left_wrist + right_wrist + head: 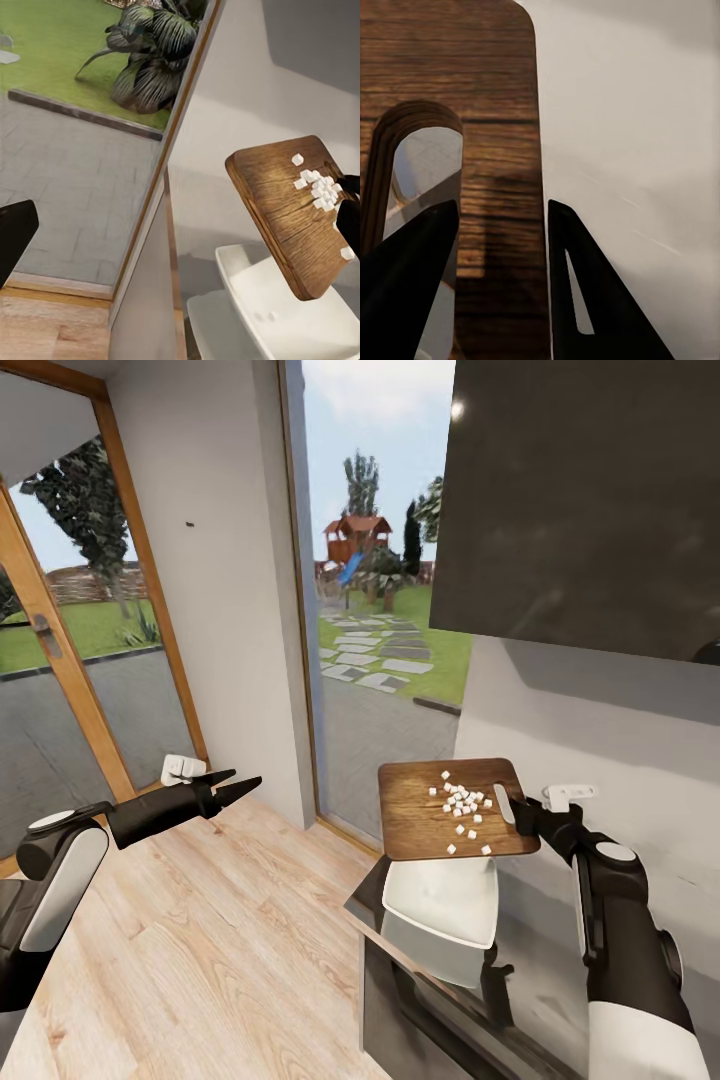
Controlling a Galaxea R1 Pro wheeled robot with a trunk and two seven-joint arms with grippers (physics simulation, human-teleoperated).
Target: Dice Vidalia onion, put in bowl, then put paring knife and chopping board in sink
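Observation:
My right gripper (520, 815) is shut on the chopping board (430, 815), pinching the strip between its slot hole (424, 172) and its edge. It holds the dark wooden board in the air above the white bowl (445, 905). The diced Vidalia onion (462, 805), a cluster of tiny white cubes, lies on the board near the gripper. From the left wrist the board (289, 210) looks sloped over the bowl (277, 315). The bowl rests at the end of the grey countertop (545, 970). My left gripper (240, 780) hangs open and empty over the floor, far to the left. The paring knife and the sink are out of view.
A dark wall cabinet (590, 500) hangs above the counter at the upper right. A tall window (370, 610) and a wood-framed glass door (60, 660) face the garden. Light wooden floor (220, 940) spreads left of the counter's end. A white wall fitting (570, 795) sits just behind the right gripper.

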